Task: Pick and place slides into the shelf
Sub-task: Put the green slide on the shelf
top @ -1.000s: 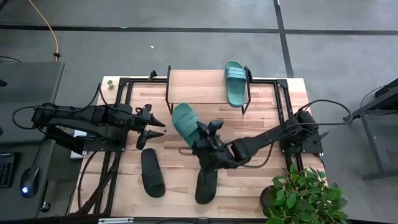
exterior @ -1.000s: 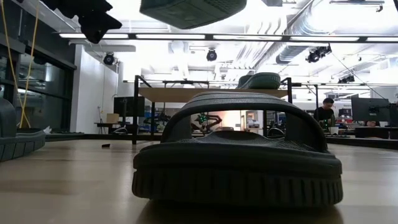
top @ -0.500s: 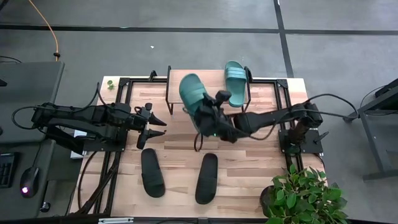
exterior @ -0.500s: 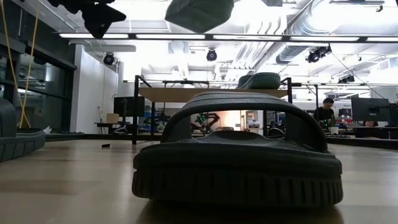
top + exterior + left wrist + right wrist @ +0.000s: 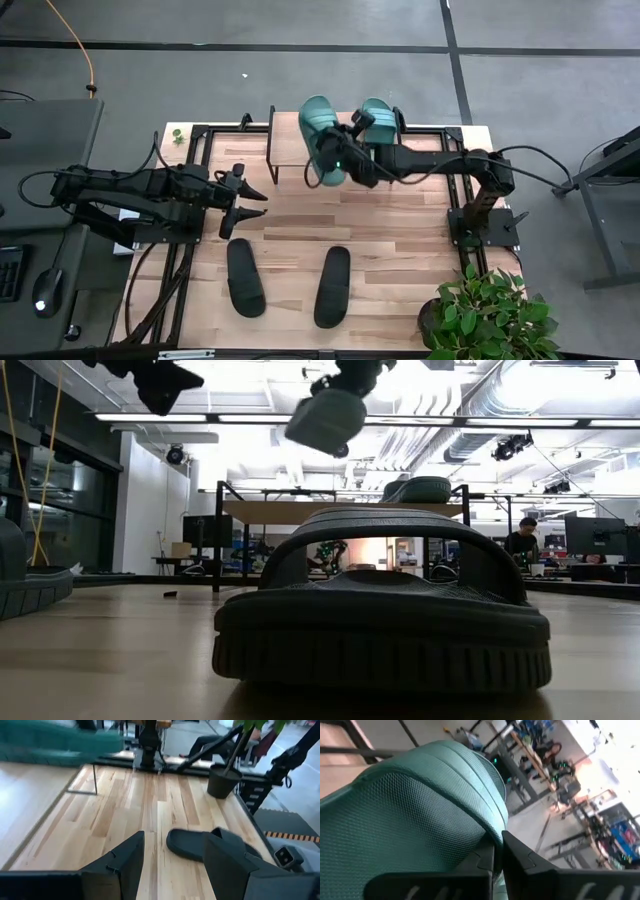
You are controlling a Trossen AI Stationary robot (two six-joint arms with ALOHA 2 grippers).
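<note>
From above, the right gripper (image 5: 345, 160) clamps a teal slide (image 5: 322, 138) over the shelf (image 5: 290, 140) at upper centre, beside another teal slide (image 5: 381, 122), while the left gripper (image 5: 250, 199) waits spread and empty mid-left; level, a black slide (image 5: 380, 615) fills the wooden table (image 5: 110, 660) before a bright workshop.

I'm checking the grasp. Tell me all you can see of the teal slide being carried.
The carried teal slide is a teal-green open-toe sandal with a wide ribbed strap and a fine mesh-like texture on its surface, rubbery in look. The right hand is shut on it and holds it in the air, tilted, over the shelf, beside the other teal slide lying on the shelf. It touches only that hand.
</note>
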